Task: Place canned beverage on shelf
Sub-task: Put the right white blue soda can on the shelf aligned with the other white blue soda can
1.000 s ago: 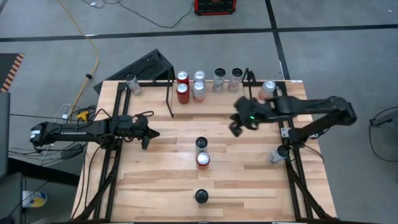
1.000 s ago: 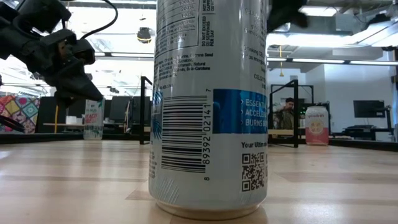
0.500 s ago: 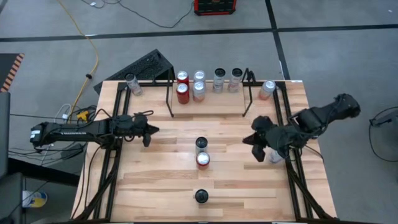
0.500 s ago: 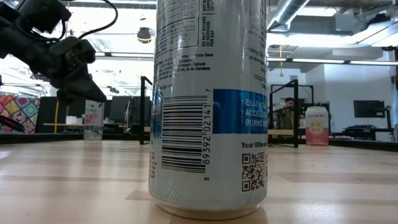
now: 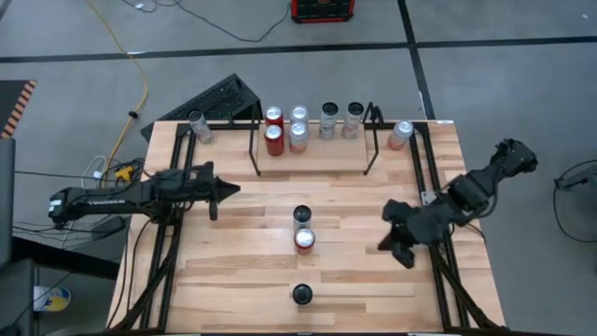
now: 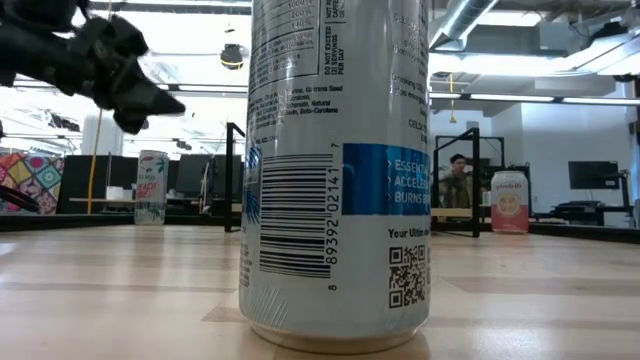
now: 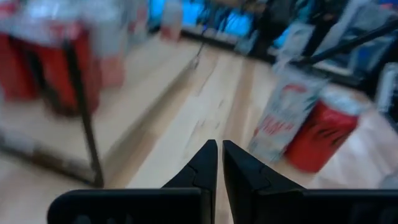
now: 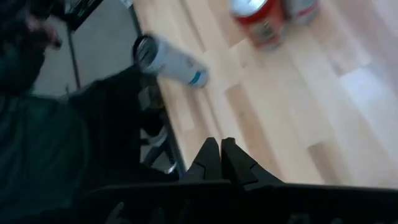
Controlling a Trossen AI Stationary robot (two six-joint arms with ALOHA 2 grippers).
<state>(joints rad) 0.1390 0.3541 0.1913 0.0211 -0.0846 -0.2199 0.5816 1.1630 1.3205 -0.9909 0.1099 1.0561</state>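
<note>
Standing upright in a short line down the middle of the bench [image 5: 233, 280] are the loose cans: a dark-topped can [image 5: 302, 216] touching a silver-topped red can [image 5: 305, 240], and a third can [image 5: 302, 295] alone near the front edge. The shelf [image 5: 312, 140] sits along the far edge with six cans already between its end loops. Two more cans stand outside it, one toward each far corner.

Both hands are closed on nothing. The left hand [image 5: 219, 190] hangs over the left half of the bench, its fingers pointing toward the middle pair. The right hand [image 5: 399, 245] is high by the right edge, beside the rail. The two look about equally near the pair, so I judge either could take a can; each can's long axis is vertical, so a level side grasp fits.

Legible writing is only on the near can in the low view [image 6: 338, 170]: a barcode reading 89392 02141, "ESSEN", "ACCELER", "BURNS", "Your Ultim", a QR code.
</note>
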